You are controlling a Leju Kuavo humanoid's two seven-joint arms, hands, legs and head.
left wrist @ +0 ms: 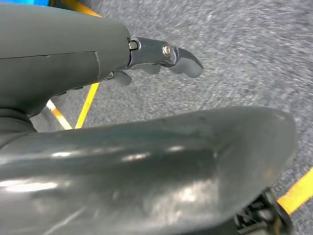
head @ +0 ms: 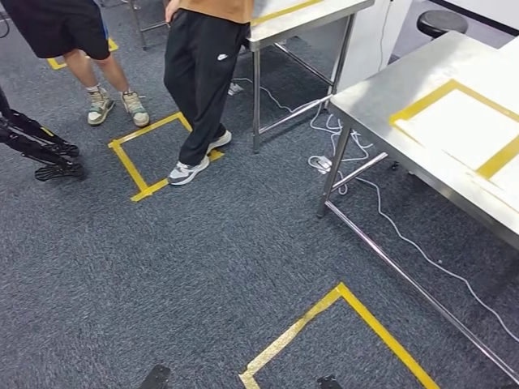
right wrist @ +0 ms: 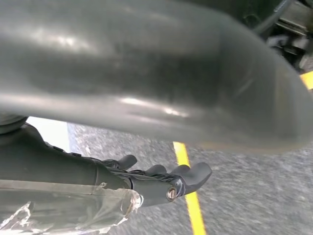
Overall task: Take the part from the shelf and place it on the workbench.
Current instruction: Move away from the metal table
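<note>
While your left hand (left wrist: 162, 54) hangs over the grey carpet (head: 183, 267) with fingers stretched out and nothing in them, your right hand (right wrist: 162, 181) is open and empty, with clear crinkled plastic wrapped around your own forearm, above yellow floor tape (right wrist: 190, 200).

Workbench (head: 392, 89) stands right; two people (head: 202, 73) ahead.

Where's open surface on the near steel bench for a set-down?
The near steel workbench is bare inside the yellow tape rectangle, and on the metal strip between that tape and its front edge. Crowded spots: white cables by its leg, two people's legs around the far yellow floor square.
</note>
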